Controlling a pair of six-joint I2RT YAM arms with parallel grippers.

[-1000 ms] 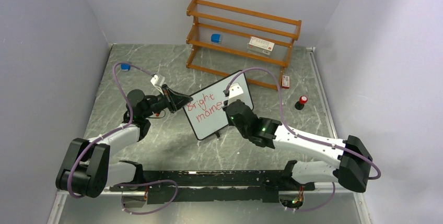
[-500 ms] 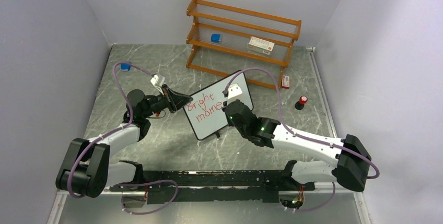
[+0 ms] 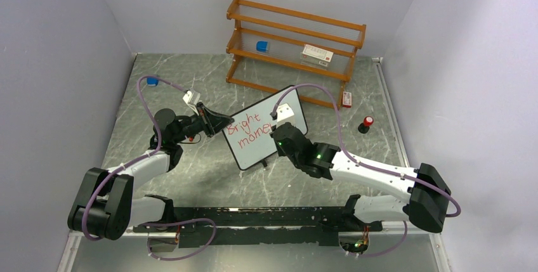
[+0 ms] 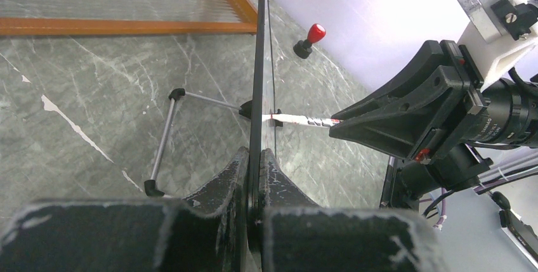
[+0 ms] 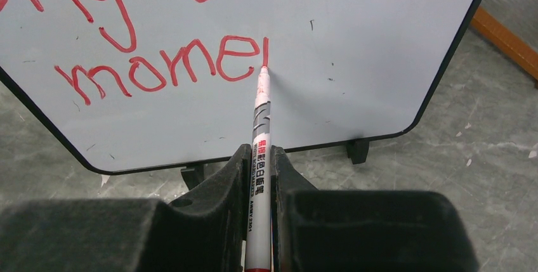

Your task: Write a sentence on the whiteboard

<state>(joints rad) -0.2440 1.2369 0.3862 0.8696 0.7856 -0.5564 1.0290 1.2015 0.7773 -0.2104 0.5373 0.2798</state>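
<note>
Right hand: my right gripper (image 5: 259,155) is pressed together on a slim white-barrelled red marker (image 5: 261,126), the barrel running out forward between the black fingers.
Marker tip: it touches the board's face at the lower end of a short upright red stroke, just right of the last "e".
Left hand: my left gripper (image 4: 255,158) is pinched on the board's left edge, one finger on each face, steadying it.
Task's thing: the small rectangular whiteboard (image 3: 250,155), with a thin black frame, rounded corners and small black feet, stands tilted on the grey marbled table (image 3: 190,177) between my two arms, in front of the orange wooden shelf (image 3: 295,44).
Written so far: "Bright" above, "mome" plus that one stroke below.
Step in hand: mid-word on the second line; I judge the stroke to be the start of the next letter, so the sentence is far from done.
Next move: keep light, even pressure and carry the tip rightward into the bare white area without pushing the board over; my left grip must hold firm.
Against a second ago: from above, the board and my left gripper sit where they were, while my right forearm has edged slightly left. Any new ink is too small to judge there.
</note>
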